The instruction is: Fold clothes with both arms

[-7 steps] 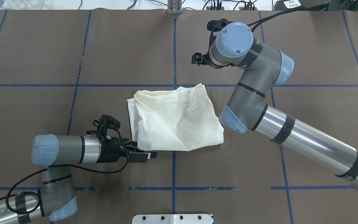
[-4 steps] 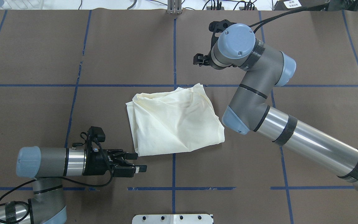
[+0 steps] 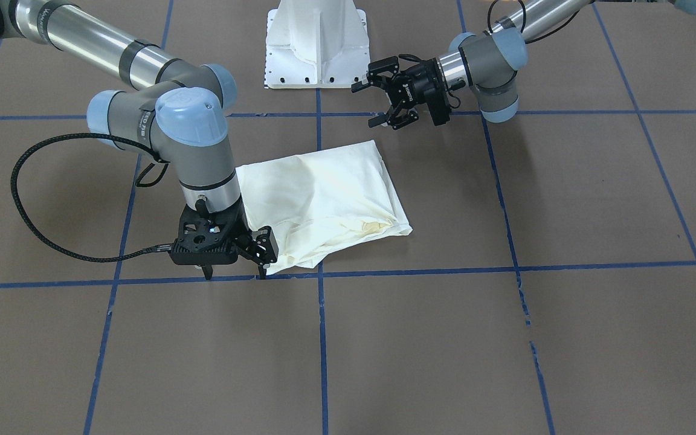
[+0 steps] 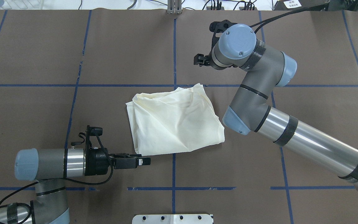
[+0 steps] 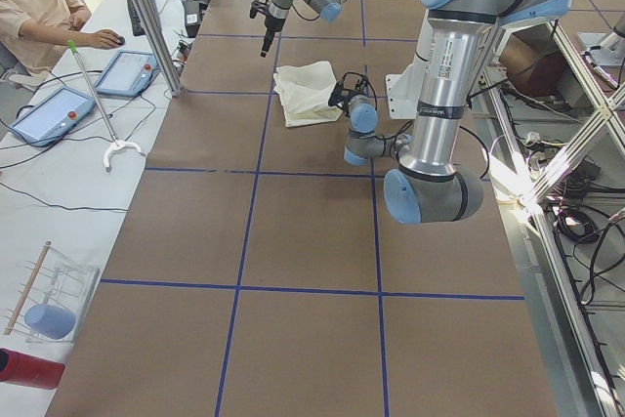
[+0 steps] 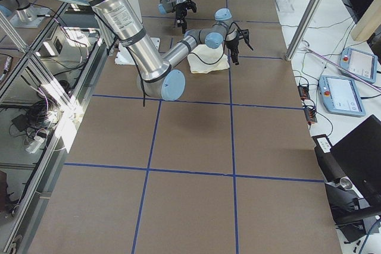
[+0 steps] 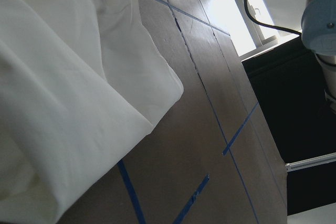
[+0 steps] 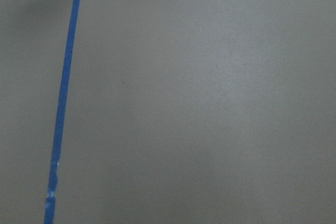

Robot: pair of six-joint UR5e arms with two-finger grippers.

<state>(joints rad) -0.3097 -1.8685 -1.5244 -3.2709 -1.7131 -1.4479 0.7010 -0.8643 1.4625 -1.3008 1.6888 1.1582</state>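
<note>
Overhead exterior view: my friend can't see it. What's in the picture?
A cream-white shirt, loosely folded, lies mid-table on brown paper crossed by blue tape lines. The left arm's black two-finger gripper points at its near left corner; the right arm's gripper hangs beyond its far edge. Neither holds it.

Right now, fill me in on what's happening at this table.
The robot is folding a cream-white shirt, which lies in a loosely folded bundle in the middle of the table. Neither gripper holds it. The left gripper is open, low beside the shirt's near corner. The right gripper is open too, hanging over bare table past the shirt's far edge.
</note>
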